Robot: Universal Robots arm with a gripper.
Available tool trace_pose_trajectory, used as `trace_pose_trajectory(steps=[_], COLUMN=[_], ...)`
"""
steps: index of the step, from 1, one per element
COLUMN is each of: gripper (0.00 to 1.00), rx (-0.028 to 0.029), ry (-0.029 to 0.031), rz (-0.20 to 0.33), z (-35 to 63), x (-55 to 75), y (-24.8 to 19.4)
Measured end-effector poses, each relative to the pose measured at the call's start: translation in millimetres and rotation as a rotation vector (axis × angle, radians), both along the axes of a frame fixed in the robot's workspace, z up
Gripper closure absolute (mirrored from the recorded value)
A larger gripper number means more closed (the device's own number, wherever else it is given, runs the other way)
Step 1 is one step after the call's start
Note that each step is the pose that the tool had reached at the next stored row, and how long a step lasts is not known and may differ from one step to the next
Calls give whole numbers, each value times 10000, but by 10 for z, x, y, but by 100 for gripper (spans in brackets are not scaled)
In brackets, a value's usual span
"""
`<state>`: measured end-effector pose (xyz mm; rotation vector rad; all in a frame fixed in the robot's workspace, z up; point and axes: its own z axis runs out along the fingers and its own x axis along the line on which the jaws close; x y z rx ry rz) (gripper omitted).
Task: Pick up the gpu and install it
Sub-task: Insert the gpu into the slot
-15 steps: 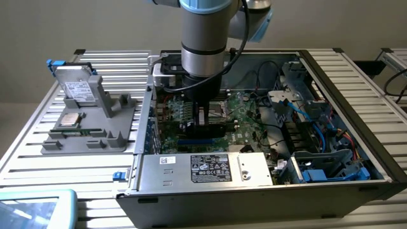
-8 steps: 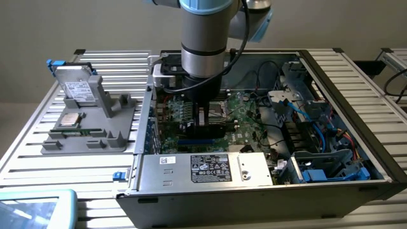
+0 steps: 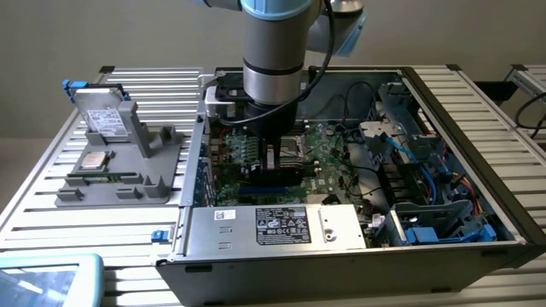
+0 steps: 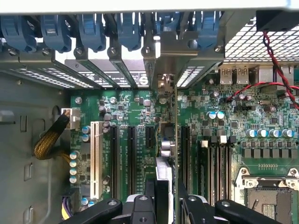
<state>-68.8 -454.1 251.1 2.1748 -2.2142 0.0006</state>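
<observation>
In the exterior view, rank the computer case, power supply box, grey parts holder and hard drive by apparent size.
1. computer case
2. grey parts holder
3. power supply box, close to the holder and nearer the camera, so unsure
4. hard drive

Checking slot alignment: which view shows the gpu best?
The wrist view: the gpu runs edge-on from the gripper toward the case's slot covers, above the motherboard slots. The exterior view shows its dark face low under the arm, partly hidden.

The thin black gpu [image 3: 282, 173] stands upright on edge over the motherboard's slots.
</observation>
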Motion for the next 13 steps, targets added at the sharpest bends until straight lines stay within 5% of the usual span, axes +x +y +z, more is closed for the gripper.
trace_pose_trajectory(steps=[13], gripper=[73], rx=[20], ry=[-1], rz=[-44], z=[-31], x=[-8], y=[3])
